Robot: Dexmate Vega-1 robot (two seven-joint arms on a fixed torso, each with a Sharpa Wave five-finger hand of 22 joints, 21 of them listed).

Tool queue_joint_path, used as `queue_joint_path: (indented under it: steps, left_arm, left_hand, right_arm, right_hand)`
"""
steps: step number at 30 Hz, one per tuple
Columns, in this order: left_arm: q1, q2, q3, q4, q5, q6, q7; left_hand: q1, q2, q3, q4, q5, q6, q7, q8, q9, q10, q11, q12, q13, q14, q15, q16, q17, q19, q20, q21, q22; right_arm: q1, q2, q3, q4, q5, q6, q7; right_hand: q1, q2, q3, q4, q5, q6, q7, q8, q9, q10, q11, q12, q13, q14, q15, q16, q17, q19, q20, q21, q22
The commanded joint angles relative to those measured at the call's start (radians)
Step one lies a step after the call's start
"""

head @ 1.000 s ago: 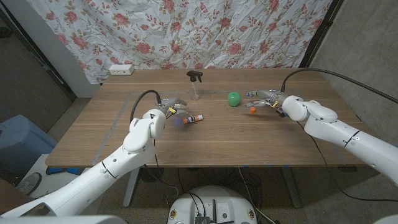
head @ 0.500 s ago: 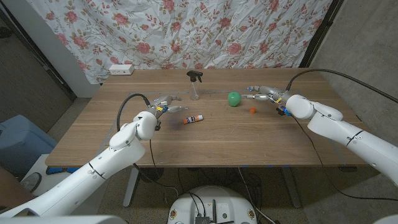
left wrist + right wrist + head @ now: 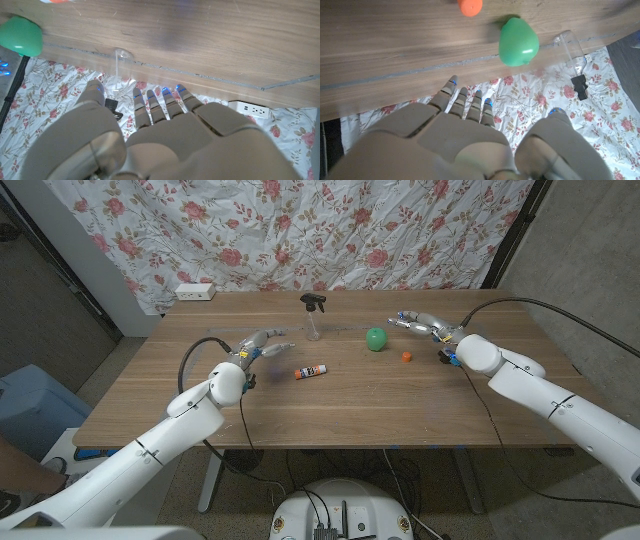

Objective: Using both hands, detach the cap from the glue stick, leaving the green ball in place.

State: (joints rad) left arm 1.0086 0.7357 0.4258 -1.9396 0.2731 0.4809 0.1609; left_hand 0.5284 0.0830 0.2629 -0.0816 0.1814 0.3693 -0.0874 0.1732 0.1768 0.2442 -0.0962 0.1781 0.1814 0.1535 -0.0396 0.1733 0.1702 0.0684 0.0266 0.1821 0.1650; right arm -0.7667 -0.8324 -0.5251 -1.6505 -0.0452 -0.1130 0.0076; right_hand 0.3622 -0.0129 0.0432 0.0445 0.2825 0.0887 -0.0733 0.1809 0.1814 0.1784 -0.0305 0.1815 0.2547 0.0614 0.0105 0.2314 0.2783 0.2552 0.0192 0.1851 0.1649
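Observation:
The glue stick (image 3: 311, 371) lies on its side near the table's middle, white with an orange end. A small orange cap (image 3: 407, 357) (image 3: 470, 6) sits apart from it on the right, just in front of the green ball (image 3: 375, 339) (image 3: 518, 41) (image 3: 21, 36). My left hand (image 3: 255, 346) (image 3: 150, 135) hovers to the left of the stick, fingers apart, holding nothing. My right hand (image 3: 420, 323) (image 3: 455, 140) is behind and to the right of the ball, fingers spread and empty, clear of the cap.
A clear spray bottle (image 3: 314, 315) (image 3: 117, 70) (image 3: 572, 55) with a black top stands behind the glue stick. A white power strip (image 3: 195, 292) (image 3: 248, 108) lies at the table's far left corner. A flowered cloth hangs behind the table.
My left hand has drawn back leftward from the glue stick. My right hand has lifted away from the orange cap toward the far side. Stick, cap and ball have stayed put.

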Motion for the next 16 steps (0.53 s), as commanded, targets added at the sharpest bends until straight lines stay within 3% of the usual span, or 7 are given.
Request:
queue_joint_path:
  steps: [1,5,8,16]
  left_arm:
    - [-0.024,-0.042,0.001,0.099,-0.194,-0.143,0.166]
    - [-0.032,-0.069,0.0,0.135,-0.237,-0.186,0.203]
    - [-0.03,-0.105,-0.014,0.179,-0.291,-0.249,0.236]
    - [-0.074,-0.147,0.003,0.28,-0.34,-0.364,0.271]
  left_hand:
    - [-0.003,0.018,0.008,0.003,0.0,-0.003,0.001,0.004,0.001,0.001,0.005,0.009,-0.001,0.002,0.011,0.005,0.001,0.003,-0.008,0.005,0.003]
    - [-0.009,0.026,0.011,0.004,-0.001,-0.013,0.007,0.001,0.001,0.001,0.009,0.01,-0.001,0.003,0.012,0.006,0.001,0.005,-0.008,0.005,0.003]
    - [-0.018,0.04,0.017,0.007,-0.002,-0.013,0.02,0.003,0.001,0.004,0.027,0.013,-0.001,0.004,0.013,0.006,0.001,0.012,-0.011,0.007,0.003]
    - [-0.028,0.052,0.023,0.008,-0.002,-0.021,0.028,0.002,0.0,0.004,0.031,0.013,-0.002,0.008,0.016,0.007,0.001,0.022,-0.02,0.01,0.003]
  right_arm:
    - [-0.002,0.073,-0.009,0.058,0.073,0.041,-0.071]
    - [-0.008,0.105,-0.003,0.089,0.102,0.071,-0.108]
    - [-0.006,0.116,-0.005,0.112,0.108,0.097,-0.123]
    - [0.017,0.158,-0.019,0.146,0.116,0.118,-0.156]
  right_hand:
    - [0.0,0.008,-0.001,0.009,-0.005,0.009,0.007,0.004,-0.001,0.006,0.002,0.006,-0.003,0.01,-0.001,0.006,0.002,0.006,-0.005,0.003,0.002]
    - [-0.007,0.016,-0.001,0.013,-0.007,0.013,0.009,0.006,-0.001,0.009,0.005,0.007,-0.007,0.012,-0.001,0.006,0.001,0.006,-0.005,0.003,0.002]
    - [-0.013,0.022,0.0,0.017,-0.009,0.021,0.008,0.009,-0.001,0.015,0.007,0.01,-0.011,0.018,-0.008,0.007,-0.001,0.01,-0.005,0.004,0.002]
    - [-0.03,0.045,0.003,0.028,-0.012,0.037,0.005,0.014,-0.002,0.029,0.01,0.014,-0.023,0.03,-0.014,0.008,-0.005,0.017,-0.006,0.005,0.002]
